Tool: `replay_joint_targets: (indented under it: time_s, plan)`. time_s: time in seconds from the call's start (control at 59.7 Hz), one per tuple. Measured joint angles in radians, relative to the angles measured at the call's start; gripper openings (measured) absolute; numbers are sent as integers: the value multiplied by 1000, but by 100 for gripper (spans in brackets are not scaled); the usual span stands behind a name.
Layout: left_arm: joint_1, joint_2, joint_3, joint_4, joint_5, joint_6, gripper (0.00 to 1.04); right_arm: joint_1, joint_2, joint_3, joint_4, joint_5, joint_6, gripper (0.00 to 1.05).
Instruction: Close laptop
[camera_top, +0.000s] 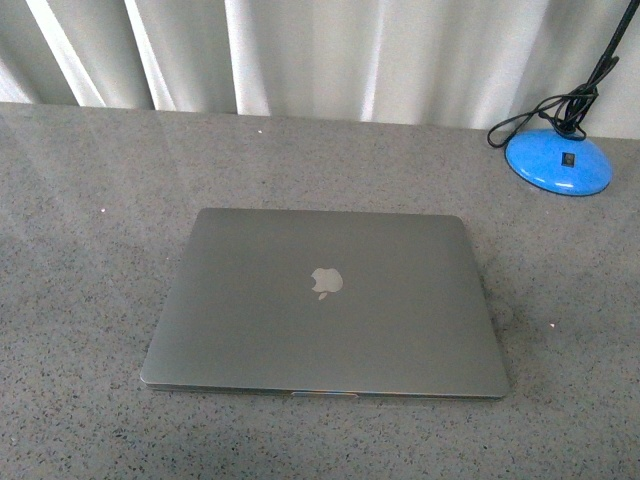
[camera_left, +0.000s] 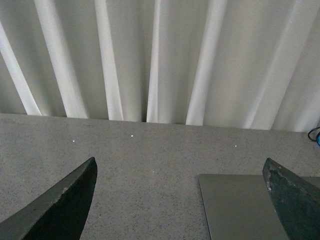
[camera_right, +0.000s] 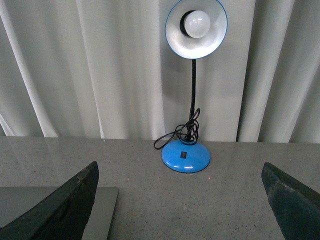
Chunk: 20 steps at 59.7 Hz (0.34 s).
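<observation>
The grey laptop (camera_top: 325, 305) lies flat on the speckled grey table with its lid down and the pale apple logo facing up. Neither arm shows in the front view. In the left wrist view my left gripper (camera_left: 180, 197) is open, its dark fingers (camera_left: 65, 205) spread wide, and a corner of the laptop (camera_left: 240, 207) lies on the table beyond them. In the right wrist view my right gripper (camera_right: 180, 200) is open too, with an edge of the laptop (camera_right: 102, 212) beside one finger. Nothing is held by either.
A blue desk lamp (camera_right: 186, 154) with a black neck and coiled cord stands at the table's far right, its base (camera_top: 558, 162) near the pale curtain (camera_top: 330, 55) that hangs behind the table (camera_top: 80, 250).
</observation>
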Motion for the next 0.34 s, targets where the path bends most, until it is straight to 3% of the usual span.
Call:
replay_joint_targets:
  time_s: [0.335]
  plan:
    - [0, 0, 0, 0, 0, 0, 98, 0, 0, 0, 0, 0, 0, 95]
